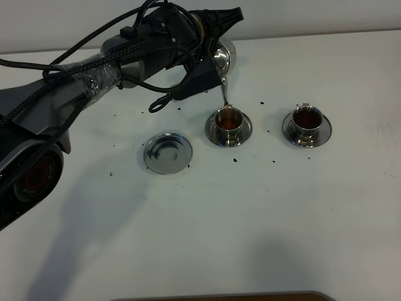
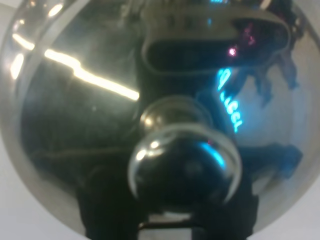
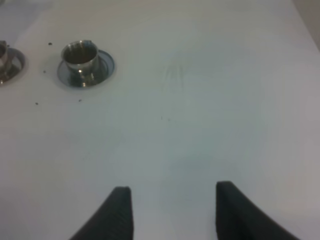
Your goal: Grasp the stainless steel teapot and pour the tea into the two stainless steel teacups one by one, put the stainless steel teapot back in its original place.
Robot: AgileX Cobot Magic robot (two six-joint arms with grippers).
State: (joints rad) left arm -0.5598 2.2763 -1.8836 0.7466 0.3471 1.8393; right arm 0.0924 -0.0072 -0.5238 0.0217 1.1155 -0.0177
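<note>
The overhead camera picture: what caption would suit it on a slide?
Left gripper tilts the steel teapot, pouring tea into the nearer teacup; the far teacup is filled, the pot's saucer bare.

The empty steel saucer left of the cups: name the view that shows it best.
Exterior high. There the empty steel saucer lies whole and unobstructed on the table, left of the cup being filled. The left wrist view is filled by the teapot lid; the right wrist view shows the far cup and part of the nearer one, not the empty saucer.
</note>
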